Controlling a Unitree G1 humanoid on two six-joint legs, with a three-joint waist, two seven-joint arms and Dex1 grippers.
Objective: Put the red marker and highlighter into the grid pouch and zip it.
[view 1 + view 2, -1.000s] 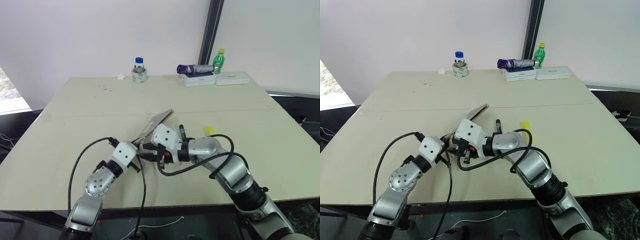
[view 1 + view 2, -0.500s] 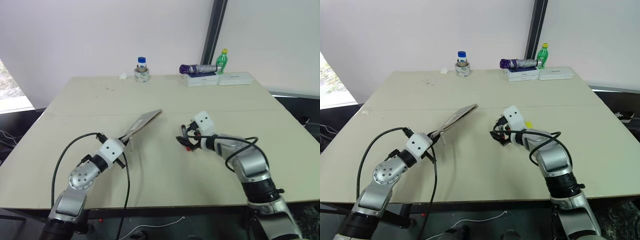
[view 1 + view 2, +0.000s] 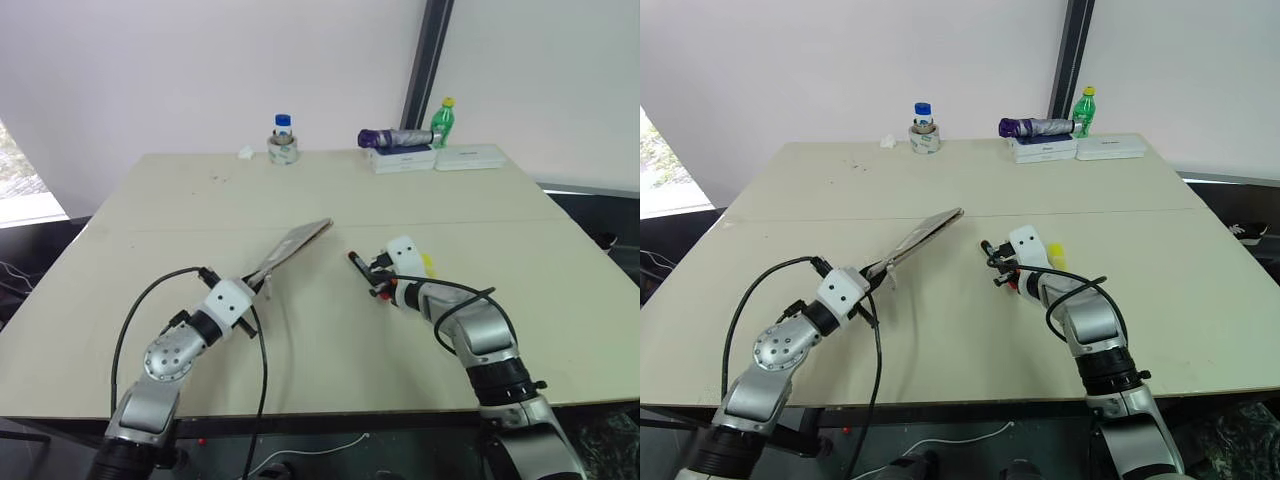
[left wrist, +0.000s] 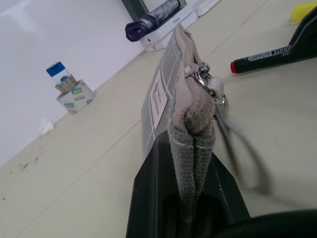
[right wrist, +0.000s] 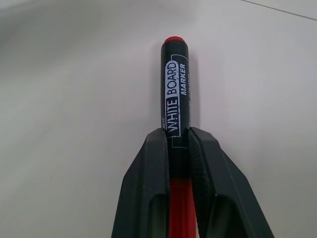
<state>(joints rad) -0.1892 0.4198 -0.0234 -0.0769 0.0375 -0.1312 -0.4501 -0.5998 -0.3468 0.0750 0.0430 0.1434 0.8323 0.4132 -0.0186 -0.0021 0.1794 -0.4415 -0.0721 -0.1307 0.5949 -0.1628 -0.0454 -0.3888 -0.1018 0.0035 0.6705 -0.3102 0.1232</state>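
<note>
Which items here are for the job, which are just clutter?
Job: marker in right pincer; pouch in left pincer; highlighter.
Clutter: jar, umbrella, green bottle, white boxes.

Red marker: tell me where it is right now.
The red marker is clamped in the right gripper, right of the grid pouch, with the highlighter just beyond.

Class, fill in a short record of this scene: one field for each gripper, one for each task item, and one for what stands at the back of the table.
left gripper: shut on the grid pouch, held off the table
right gripper: shut on the red marker
highlighter: on the table, beside the right gripper
back of table: small jar, green bottle, white boxes
</note>
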